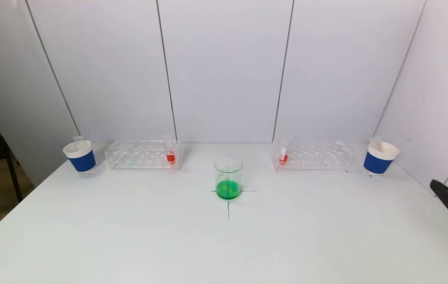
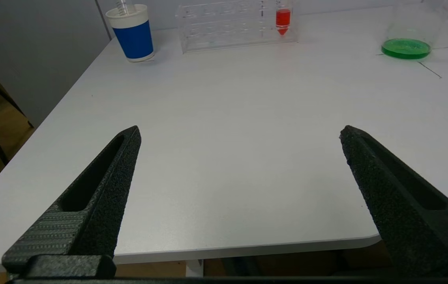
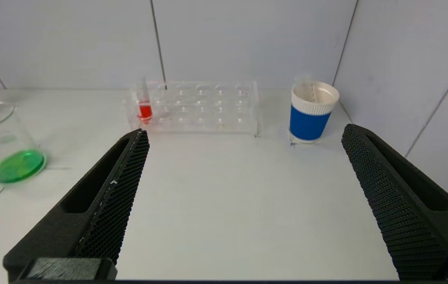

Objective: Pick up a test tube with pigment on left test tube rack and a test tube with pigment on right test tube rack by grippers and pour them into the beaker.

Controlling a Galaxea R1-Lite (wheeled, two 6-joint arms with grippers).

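1. Two red-pigment test tubes (image 1: pixel 171 154) (image 1: pixel 283 154) are seated upright in clear racks (image 1: pixel 137 154) (image 1: pixel 318 156), upper centre.
2. Beaker (image 1: pixel 228 177) is centred between them for pouring.
3. Left gripper (image 2: pixel 239 134) and right gripper (image 3: pixel 243 134) are spread wide, empty, well short.

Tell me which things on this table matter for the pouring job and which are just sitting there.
Needed:
red-filled test tube in left clear rack
red-filled test tube in right clear rack
glass beaker holding green liquid

Idle:
left blue-and-white paper cup
right blue-and-white paper cup

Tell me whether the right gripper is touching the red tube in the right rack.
Apart. The right wrist view shows the right gripper open, with bare table between its fingers and the red tube.
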